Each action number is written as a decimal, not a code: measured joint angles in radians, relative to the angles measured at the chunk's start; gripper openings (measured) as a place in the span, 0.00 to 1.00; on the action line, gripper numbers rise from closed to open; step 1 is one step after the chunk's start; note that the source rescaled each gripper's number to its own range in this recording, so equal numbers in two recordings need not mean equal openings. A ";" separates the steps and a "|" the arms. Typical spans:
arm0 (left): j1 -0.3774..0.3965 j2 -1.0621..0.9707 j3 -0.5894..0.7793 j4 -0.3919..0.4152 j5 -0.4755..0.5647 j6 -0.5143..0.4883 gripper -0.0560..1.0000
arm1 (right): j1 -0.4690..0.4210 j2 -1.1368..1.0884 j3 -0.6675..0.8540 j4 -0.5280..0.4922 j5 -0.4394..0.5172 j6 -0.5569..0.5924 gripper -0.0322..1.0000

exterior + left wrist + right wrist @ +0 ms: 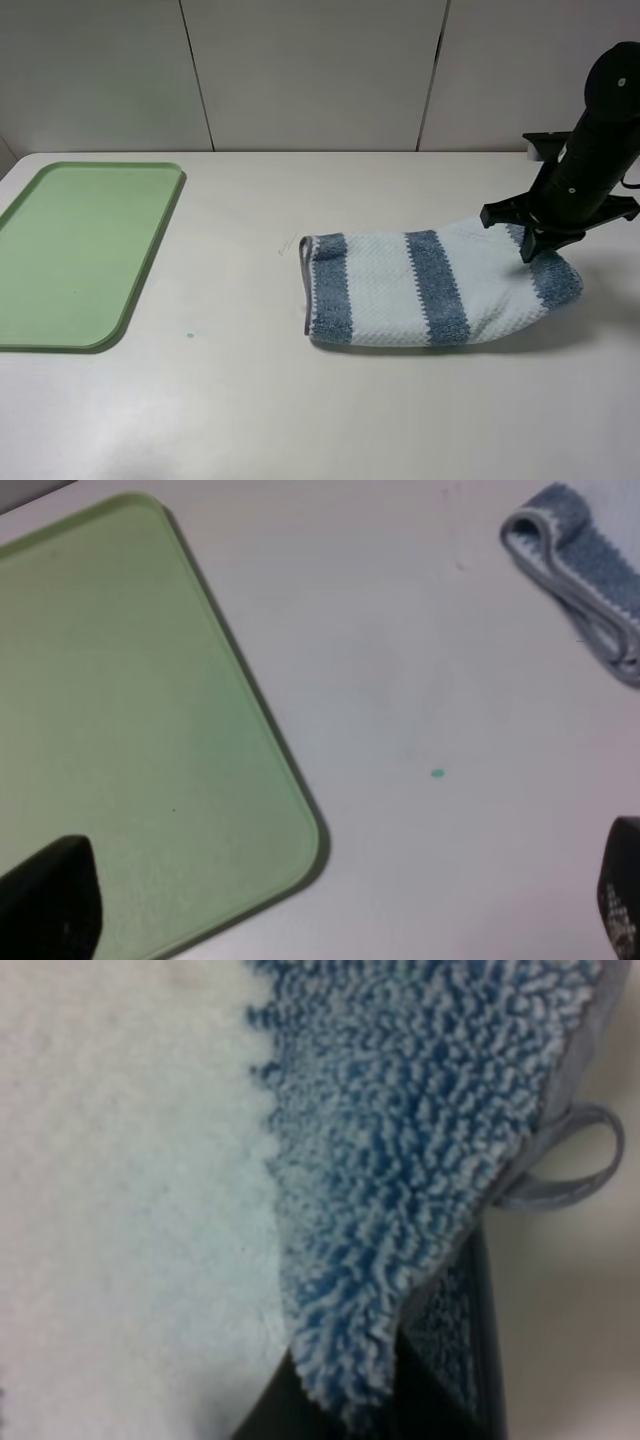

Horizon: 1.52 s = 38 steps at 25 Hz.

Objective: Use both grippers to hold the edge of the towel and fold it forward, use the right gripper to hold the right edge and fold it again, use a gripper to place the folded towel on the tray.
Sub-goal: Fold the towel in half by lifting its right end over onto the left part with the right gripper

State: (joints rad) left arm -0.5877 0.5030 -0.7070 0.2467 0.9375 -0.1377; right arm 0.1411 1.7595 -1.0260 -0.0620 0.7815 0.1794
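The towel (420,290), striped blue-grey and white, lies folded in the middle of the table with its right end lifted. My right gripper (535,250) is shut on that right edge. In the right wrist view the blue terry pile (400,1140) takes up the middle of the frame, and the pinched corner runs down between the dark jaws of the right gripper (390,1410). The grey loop (575,1160) hangs beside the hem. My left gripper (335,920) is open and holds nothing, hovering by the near corner of the pale green tray (130,710). The towel's left folded end (585,570) lies far from it.
The tray (80,250) lies flat at the left of the table. A tiny green speck (190,335) marks the table between the tray and the towel. The left arm does not show in the exterior high view.
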 joint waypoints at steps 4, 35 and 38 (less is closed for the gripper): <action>0.000 0.000 0.000 0.000 0.000 0.000 1.00 | -0.034 -0.033 0.000 -0.033 0.026 0.000 0.05; 0.000 0.000 0.000 0.000 0.000 0.000 1.00 | 0.257 -0.162 -0.071 0.049 0.109 0.045 0.05; 0.000 0.000 0.000 0.000 0.000 0.000 1.00 | 0.293 -0.162 -0.077 0.062 0.107 0.051 0.05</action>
State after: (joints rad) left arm -0.5877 0.5030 -0.7070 0.2467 0.9375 -0.1377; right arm 0.4338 1.5974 -1.1025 0.0000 0.8881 0.2307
